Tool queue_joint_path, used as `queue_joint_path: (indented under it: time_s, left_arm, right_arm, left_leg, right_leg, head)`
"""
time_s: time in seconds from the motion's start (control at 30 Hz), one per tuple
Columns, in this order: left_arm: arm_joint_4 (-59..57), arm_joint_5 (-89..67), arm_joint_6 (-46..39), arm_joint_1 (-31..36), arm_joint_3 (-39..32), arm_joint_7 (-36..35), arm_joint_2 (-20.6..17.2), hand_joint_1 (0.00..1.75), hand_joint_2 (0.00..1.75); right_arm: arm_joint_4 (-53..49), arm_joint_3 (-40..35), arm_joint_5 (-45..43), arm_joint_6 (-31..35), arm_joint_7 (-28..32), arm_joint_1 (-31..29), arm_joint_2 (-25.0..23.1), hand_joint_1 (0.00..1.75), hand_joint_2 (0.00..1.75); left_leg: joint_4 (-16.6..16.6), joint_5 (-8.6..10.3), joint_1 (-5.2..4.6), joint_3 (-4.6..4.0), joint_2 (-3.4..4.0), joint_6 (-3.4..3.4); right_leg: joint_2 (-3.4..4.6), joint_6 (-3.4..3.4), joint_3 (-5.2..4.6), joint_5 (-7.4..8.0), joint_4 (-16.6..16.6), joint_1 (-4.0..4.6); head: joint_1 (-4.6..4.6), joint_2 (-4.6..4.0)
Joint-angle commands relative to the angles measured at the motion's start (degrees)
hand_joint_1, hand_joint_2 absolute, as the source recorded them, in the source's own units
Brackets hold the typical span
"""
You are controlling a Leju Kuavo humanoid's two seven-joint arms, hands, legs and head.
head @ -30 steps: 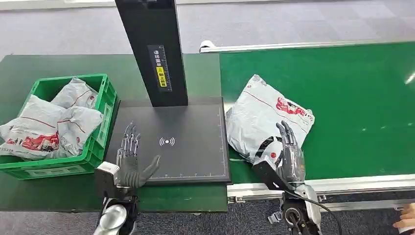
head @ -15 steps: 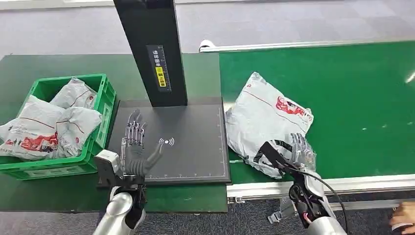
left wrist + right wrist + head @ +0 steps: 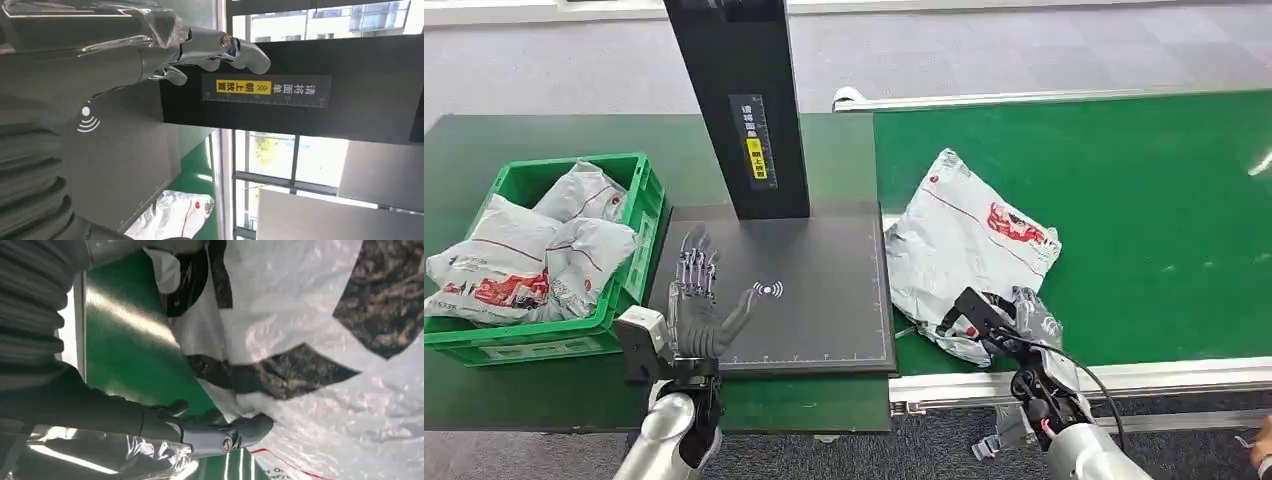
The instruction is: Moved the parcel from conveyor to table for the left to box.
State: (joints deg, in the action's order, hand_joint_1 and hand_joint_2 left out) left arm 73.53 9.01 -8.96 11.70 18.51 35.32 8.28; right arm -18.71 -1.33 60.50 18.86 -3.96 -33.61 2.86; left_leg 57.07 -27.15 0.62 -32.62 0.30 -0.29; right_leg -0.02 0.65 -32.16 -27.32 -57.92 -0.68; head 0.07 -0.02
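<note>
Green crate (image 3: pixel 639 200) holds several grey parcels (image 3: pixel 519 260).

White-grey parcel (image 3: pixel 964 255) with red print and black patches, green belt (image 3: pixel 1144 200), green crate (image 3: pixel 629 205) of white-grey red-printed bags (image 3: pixel 519 260), black pad (image 3: pixel 814 290) with white wireless mark, black post (image 3: pixel 739 100) with yellow label (image 3: pixel 754 148), dark green table (image 3: pixel 484 140), grey floor (image 3: pixel 1024 50)

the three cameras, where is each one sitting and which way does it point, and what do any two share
Head view: high on the body, looking down at the black pad, crate and belt; both arms show.
Left wrist view: behind the left hand, facing the black post.
Right wrist view: behind the right hand, close on the parcel.
Shared: all three views show the parcel, and.
</note>
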Motion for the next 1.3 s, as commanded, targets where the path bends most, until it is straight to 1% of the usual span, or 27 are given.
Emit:
queue_joint_path:
  time_s: [0.03, 0.27, 0.43, 0.57, 0.63, 0.67, 0.73, 0.77, 0.8, 0.97, 1.3]
  left_arm:
    - [-2.2, 0.6, -0.5, 0.5, 2.1, 0.3, -1.8, 0.00, 1.75]
    - [-1.9, 0.4, -1.0, 0.5, 1.4, 0.1, -1.9, 0.00, 1.75]
    - [-1.9, 0.4, -1.0, 0.5, 1.4, 0.1, -1.9, 0.00, 1.75]
    - [-1.8, 0.3, -1.2, 0.3, 1.4, 0.1, -2.1, 0.00, 1.75]
    - [-1.5, 0.3, -1.7, -0.1, 1.2, 0.2, -2.2, 0.00, 1.75]
    - [-0.4, -0.1, -2.5, -0.6, 0.9, 0.6, -2.5, 0.00, 1.75]
    - [1.4, -0.9, -3.6, -1.4, 0.3, 0.8, -2.9, 0.00, 1.75]
    - [2.3, -1.1, -3.9, -1.8, -0.2, 0.8, -3.0, 0.00, 1.75]
    - [2.6, -1.2, -3.9, -1.9, -0.3, 0.7, -3.0, 0.00, 1.75]
    - [2.2, -1.2, -3.8, -1.7, -0.3, 0.7, -2.9, 0.00, 1.75]
    - [2.2, -1.2, -3.8, -1.7, -0.3, 0.7, -2.9, 0.00, 1.75]
  right_arm:
    - [4.3, 7.6, -3.1, 1.4, 6.5, 2.6, -1.5, 1.75, 1.75]
    - [1.8, 10.9, -5.7, 3.1, 13.6, 1.3, -2.8, 1.75, 1.75]
    - [1.8, 10.9, -5.7, 3.0, 13.6, 1.2, -2.9, 1.75, 1.75]
    - [0.6, 12.2, -7.4, 4.1, 17.5, 1.3, -3.2, 1.75, 1.75]
    - [-1.6, 13.6, -10.2, 4.9, 22.4, 1.2, -4.1, 1.75, 1.75]
    - [-6.0, 14.0, -13.0, 6.6, 27.5, 1.7, -5.1, 1.75, 1.75]
    - [-16.6, 12.2, -16.3, 6.4, 29.8, 4.2, -6.4, 1.75, 1.75]
    - [-26.2, 9.2, -18.2, 4.7, 27.8, 7.5, -6.5, 1.75, 1.75]
    - [-30.9, 7.0, -18.9, 3.5, 24.7, 9.3, -6.0, 1.75, 1.75]
    - [-29.7, 6.2, -20.0, 4.1, 24.8, 9.5, -5.5, 1.75, 1.75]
    - [-29.7, 6.2, -20.0, 4.1, 24.8, 9.5, -5.5, 1.75, 1.75]
  left_leg:
    - [-0.2, 0.20, 0.03, -0.03, -0.22, 0.01]
    - [-0.1, 0.05, 0.02, 0.00, -0.06, 0.00]
    - [-0.1, 0.02, 0.02, -0.10, -0.03, 0.00]
    - [-0.1, 0.06, 0.00, -0.20, -0.07, 0.02]
    - [-0.1, 0.08, 0.00, -0.26, -0.04, 0.02]
    - [-0.1, 0.08, 0.00, -0.27, -0.06, 0.02]
    - [-0.1, 0.04, -0.03, -0.34, 0.12, 0.01]
    - [-0.1, 0.06, -0.03, -0.37, 0.11, 0.01]
    - [0.0, 0.03, -0.04, -0.44, 0.12, 0.00]
    - [-0.1, 0.04, -0.02, -0.44, -0.05, 0.00]
    - [-0.1, 0.03, 0.00, -0.56, -0.01, 0.00]
  right_leg:
    - [-0.20, -0.05, 0.04, 0.14, 0.2, 0.04]
    - [-0.03, -0.04, 0.04, 0.05, 0.1, 0.03]
    - [0.02, -0.03, -0.09, 0.03, 0.0, 0.03]
    - [-0.02, -0.03, -0.18, 0.05, 0.1, 0.02]
    - [0.00, -0.03, -0.23, 0.08, 0.1, 0.02]
    - [-0.01, -0.03, -0.23, 0.07, 0.1, 0.02]
    - [0.16, -0.03, -0.35, 0.06, 0.0, -0.01]
    - [0.16, -0.04, -0.37, 0.09, 0.0, -0.01]
    - [0.20, -0.04, -0.45, 0.06, -0.1, -0.02]
    - [0.02, -0.06, -0.42, 0.03, 0.0, 0.00]
    - [0.07, -0.05, -0.54, 0.05, 0.0, 0.02]
  head:
    - [0.00, 0.02]
    - [0.00, 0.02]
    - [0.00, 0.02]
    - [0.00, 0.00]
    - [0.00, 0.00]
    - [0.00, 0.00]
    - [0.00, 0.00]
    - [0.02, 0.02]
    - [0.02, 0.00]
    - [-0.02, 0.00]
    - [0.02, 0.02]
